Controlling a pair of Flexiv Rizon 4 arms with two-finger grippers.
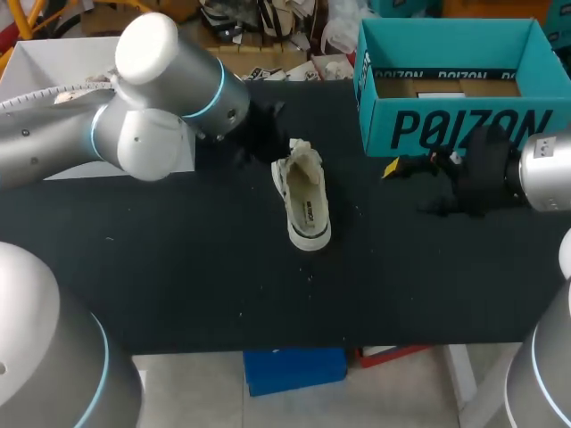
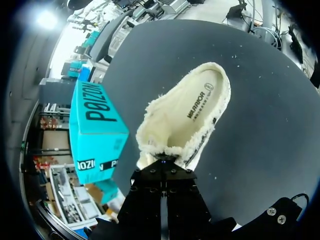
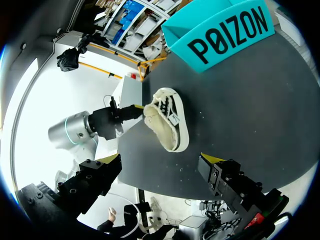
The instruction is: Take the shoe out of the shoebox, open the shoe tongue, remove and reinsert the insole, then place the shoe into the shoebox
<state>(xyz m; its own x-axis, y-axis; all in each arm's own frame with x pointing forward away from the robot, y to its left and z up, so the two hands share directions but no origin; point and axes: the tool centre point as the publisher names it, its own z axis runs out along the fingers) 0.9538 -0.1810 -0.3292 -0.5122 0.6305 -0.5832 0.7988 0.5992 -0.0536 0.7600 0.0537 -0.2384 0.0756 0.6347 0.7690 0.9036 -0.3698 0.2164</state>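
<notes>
Fingers of the left gripper [image 2: 164, 167] are drawn close together, pinching the fleecy edge of the shoe [image 2: 187, 117] at its laced end, and the fleece hides their tips in the left wrist view. Those of the right gripper [image 3: 160, 162] stand wide apart and hold nothing. This gripper hangs over the black tabletop [image 1: 178, 267], just in front of the shoebox, with the shoe ahead of it.

At the far right of the tabletop, the teal shoebox [image 1: 455, 125] stands open, with a brown cardboard floor showing inside.

Near the middle of the tabletop, the shoe sits on its sole, well apart from the shoebox. Its heel points toward the robot and its laced end toward the left arm. It is cream-white with a fluffy lining, and its mouth is spread wide.

Inside it lies the insole [image 2: 202, 97], with dark print at the heel.
</notes>
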